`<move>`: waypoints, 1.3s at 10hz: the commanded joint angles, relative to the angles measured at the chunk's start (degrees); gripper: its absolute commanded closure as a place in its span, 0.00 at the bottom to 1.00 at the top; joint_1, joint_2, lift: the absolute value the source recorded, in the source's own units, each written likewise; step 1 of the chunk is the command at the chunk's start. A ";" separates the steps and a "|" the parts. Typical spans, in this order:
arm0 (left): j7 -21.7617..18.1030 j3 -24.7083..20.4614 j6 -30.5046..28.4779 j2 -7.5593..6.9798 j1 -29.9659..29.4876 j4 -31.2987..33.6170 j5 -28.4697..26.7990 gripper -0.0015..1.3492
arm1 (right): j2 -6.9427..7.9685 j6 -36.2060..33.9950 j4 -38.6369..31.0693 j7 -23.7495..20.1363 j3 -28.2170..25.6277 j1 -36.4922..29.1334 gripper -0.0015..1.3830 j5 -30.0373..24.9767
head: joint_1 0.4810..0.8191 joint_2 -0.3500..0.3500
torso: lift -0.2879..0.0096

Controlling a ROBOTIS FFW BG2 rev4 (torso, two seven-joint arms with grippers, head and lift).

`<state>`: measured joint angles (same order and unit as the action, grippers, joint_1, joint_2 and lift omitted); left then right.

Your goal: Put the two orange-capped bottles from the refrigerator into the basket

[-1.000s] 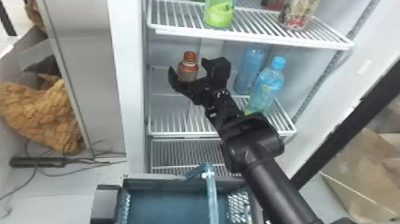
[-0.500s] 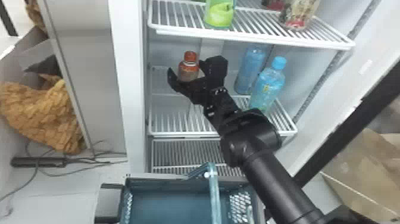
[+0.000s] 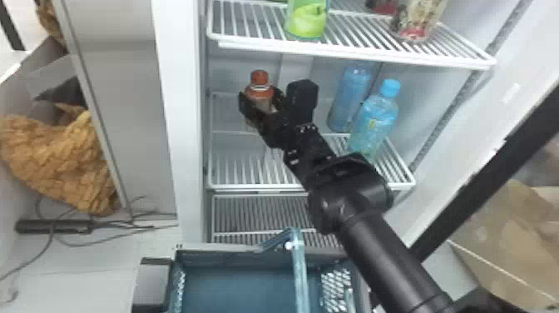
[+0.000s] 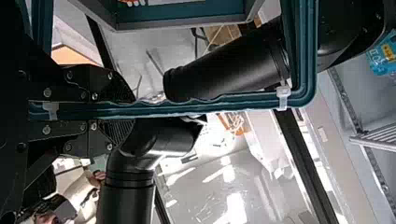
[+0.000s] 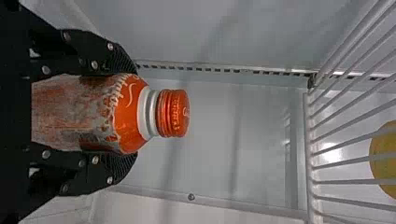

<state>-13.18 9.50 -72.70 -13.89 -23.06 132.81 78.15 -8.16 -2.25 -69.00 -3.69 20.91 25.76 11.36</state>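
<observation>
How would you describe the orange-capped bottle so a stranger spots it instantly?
In the refrigerator, find the upper wire shelf, then look below it, at left. The orange-capped bottle is there, between the right end effector's fingers. Its cap and shoulder are orange; both bottles to its right are blue.

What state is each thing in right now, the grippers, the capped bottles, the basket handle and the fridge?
Orange-capped bottle with orange shoulders: capped, upright, gripped
Blue-capped clear plastic bottle: capped, standing on a wire shelf
Right black two-fingered gripper: shut on the orange-capped bottle
Left black two-fingered gripper: shut on the handle
Teal plastic basket handle: raised
White refrigerator: open
</observation>
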 commanded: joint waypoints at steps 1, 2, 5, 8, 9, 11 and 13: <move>0.00 -0.25 0.00 0.09 -0.28 0.01 0.00 0.89 | 0.07 0.14 -1.24 0.00 0.00 -0.87 0.59 0.07 | 0.63 0.19 | 0.00; -0.09 -0.36 0.00 0.09 -0.42 0.29 -0.11 0.89 | 0.07 0.85 -2.09 0.00 0.00 -1.57 0.59 0.18 | 0.63 0.19 | 0.00; -0.09 -0.71 0.00 0.18 -1.12 0.57 -0.11 0.89 | -0.02 0.85 -10.66 -1.41 -1.83 -6.63 0.59 0.30 | 0.63 0.19 | 0.00; -0.09 -1.16 0.00 0.26 -1.83 0.85 -0.23 0.89 | -0.72 -3.23 -18.96 -2.99 -4.34 -11.84 0.59 -0.62 | 0.63 0.21 | 0.00; -0.18 -1.51 0.00 0.35 -1.97 0.99 -0.34 0.89 | -0.81 -4.22 -22.34 -3.69 -5.83 -14.37 0.59 -0.96 | 0.63 0.20 | 0.00; -0.09 -2.19 -0.56 0.44 -2.25 1.83 -1.26 0.89 | -0.98 -6.75 -31.76 -4.92 -8.11 -20.13 0.59 -0.73 | 0.63 0.17 | 0.00; -0.09 -2.42 -0.56 0.53 -2.53 1.98 -1.26 0.89 | -1.69 -9.42 -40.20 -6.15 -9.03 -25.48 0.59 -0.39 | 0.63 0.15 | 0.00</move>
<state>-13.29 7.21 -73.26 -13.40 -25.53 134.74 76.90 -9.63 -11.06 -106.80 -9.82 12.14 1.87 10.80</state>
